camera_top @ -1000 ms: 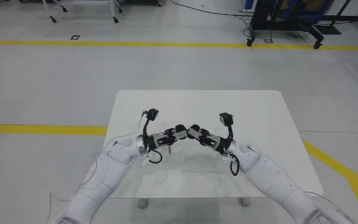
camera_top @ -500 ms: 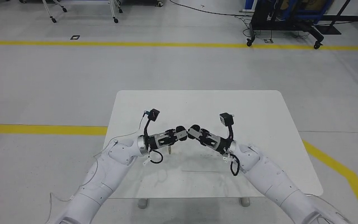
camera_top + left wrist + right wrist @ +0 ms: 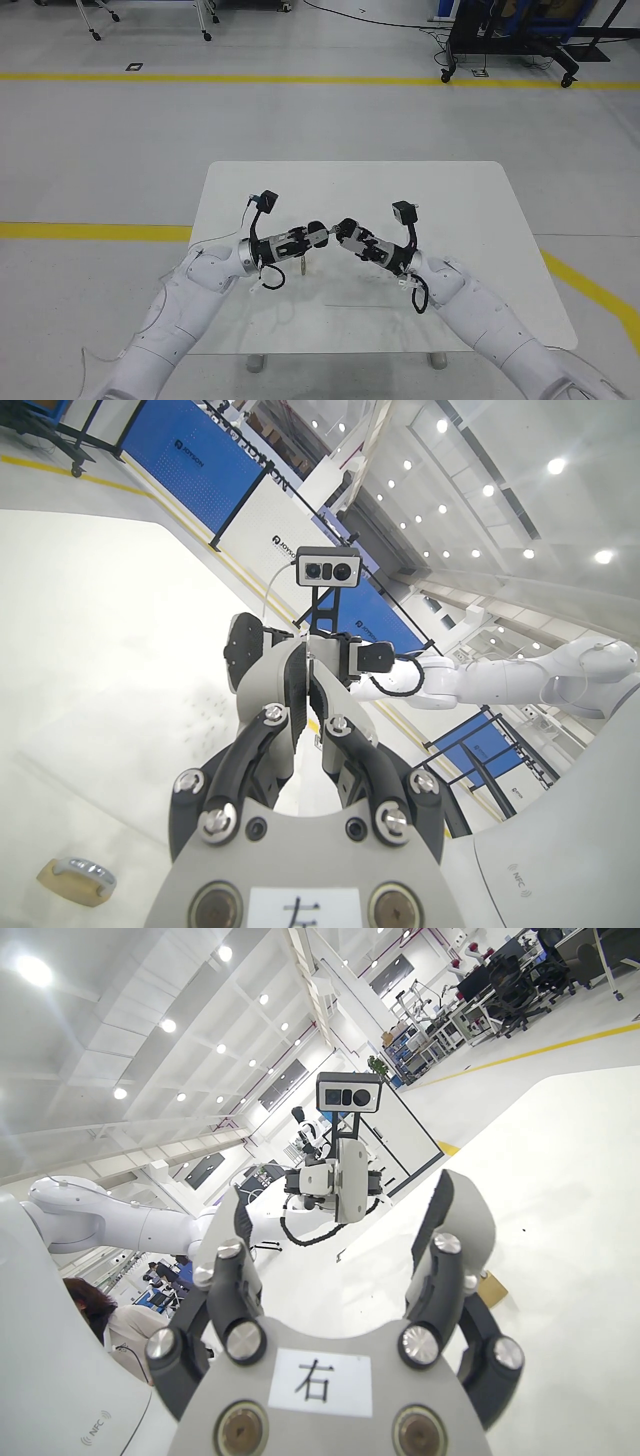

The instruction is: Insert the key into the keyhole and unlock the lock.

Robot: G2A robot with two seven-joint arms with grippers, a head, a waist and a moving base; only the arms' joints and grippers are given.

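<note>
My left gripper [image 3: 317, 233] hangs above the middle of the white table [image 3: 450, 200], fingers [image 3: 295, 680] pressed shut. A thin sliver of metal between their tips looks like the key [image 3: 309, 646]. My right gripper [image 3: 343, 228] faces it tip to tip and stands open; its black-padded fingers [image 3: 243, 650] sit on either side of the left fingertips. From the right wrist, the right gripper [image 3: 342, 1200] is spread wide, with the left gripper [image 3: 350, 1183] edge-on just beyond it. The brass padlock [image 3: 75, 877] with a silver shackle lies on the table below the arms, half hidden [image 3: 492, 1288] behind a right finger.
Both forearms cross the table's near half. The table's far half and right side [image 3: 470, 260] are bare white surface. Yellow floor lines run beyond the table edges.
The two grippers were touching; the left gripper has drawn back a little to the left, leaving a small gap. The right arm has barely moved.
</note>
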